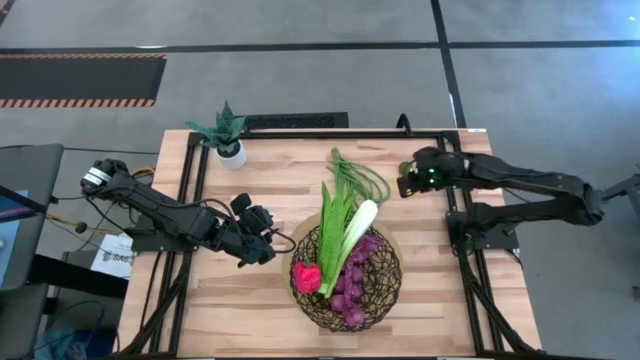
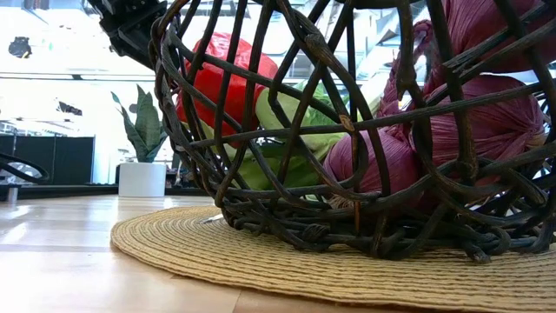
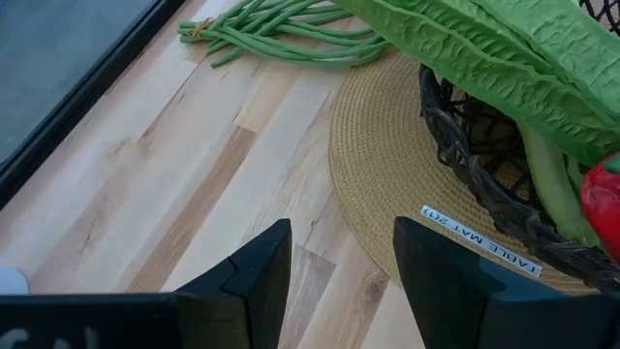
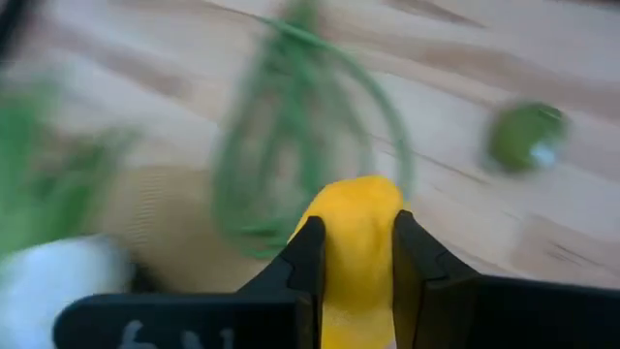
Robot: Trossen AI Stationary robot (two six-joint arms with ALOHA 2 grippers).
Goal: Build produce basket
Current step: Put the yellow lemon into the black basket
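The dark woven wire basket [image 1: 385, 285] stands on a round straw mat [image 3: 387, 165]. It holds a red pepper [image 1: 306, 276], purple onions [image 1: 355, 290], a white-green leek [image 1: 358, 228] and a green leafy stalk [image 1: 333, 212]; leek and stalk lean out over its far rim. Looped green beans [image 1: 372, 176] lie on the table beyond it. My right gripper [image 4: 356, 242] hovers by the beans, shut on a yellow lemon [image 4: 358, 218]. A green lime [image 4: 526, 136] lies on the wood. My left gripper [image 3: 339, 262] is open, left of the basket. My right gripper pinches the lemon's sides [image 4: 334, 233] between its two fingers, one finger [image 4: 305, 257] on each side. The lemon's rounded end sticks out past the fingertips. It appears lifted clear of the table, above the beans.
A spiky plant in a white pot [image 1: 228, 135] stands near the table's far left corner. A black frame [image 1: 190, 190] runs along the table's sides. Bare wood [image 1: 250, 310] lies left of and in front of the basket.
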